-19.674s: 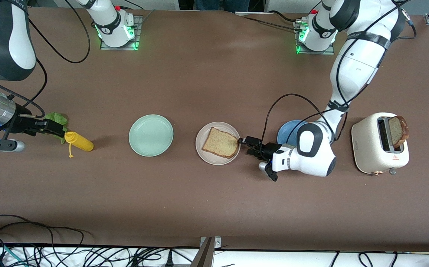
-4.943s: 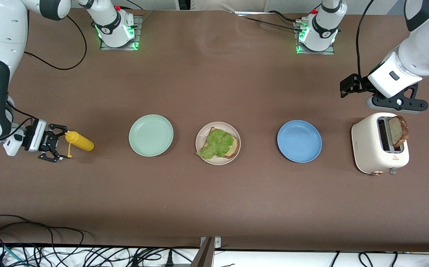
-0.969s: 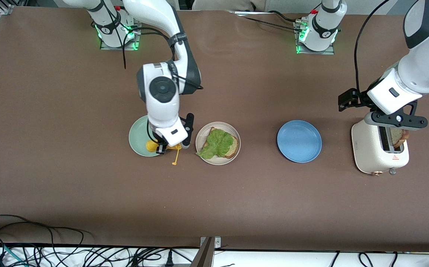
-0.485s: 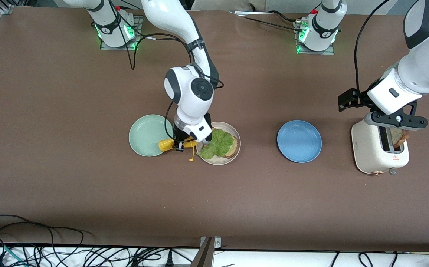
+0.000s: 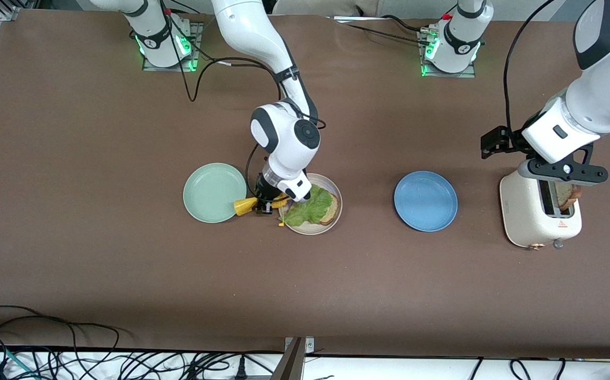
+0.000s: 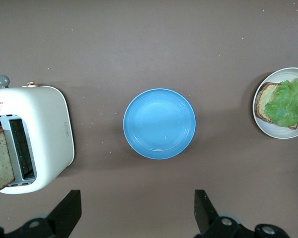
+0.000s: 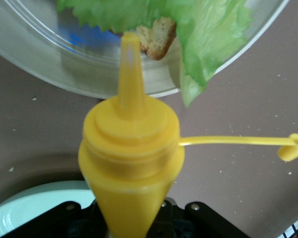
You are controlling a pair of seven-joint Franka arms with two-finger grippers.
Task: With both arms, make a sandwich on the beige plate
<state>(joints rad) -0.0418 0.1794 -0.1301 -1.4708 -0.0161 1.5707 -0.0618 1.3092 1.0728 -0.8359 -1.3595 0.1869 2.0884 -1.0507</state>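
The beige plate [image 5: 315, 228] holds one tan bread slice [image 5: 330, 211] with a green lettuce leaf [image 5: 307, 208] on top. My right gripper [image 5: 264, 203] is shut on a yellow squeeze bottle [image 5: 243, 206], tipped on its side between the mint-green plate and the beige plate. In the right wrist view the bottle [image 7: 131, 148] points its nozzle over the beige plate's rim [image 7: 64, 69], next to the lettuce [image 7: 208, 39]. A second bread slice [image 5: 569, 194] stands in the toaster [image 5: 532, 216]. My left gripper [image 5: 488, 143] waits open and empty in the air beside the toaster.
A mint-green plate [image 5: 212, 190] lies toward the right arm's end of the table, a blue plate [image 5: 425, 200] between the beige plate and the toaster. The bottle's cap [image 7: 293, 146] dangles on its strap. Cables lie along the table's near edge.
My right arm has carried the yellow bottle from the table beyond the mint-green plate to the beige plate's edge. The left arm has moved up and away from the beige plate.
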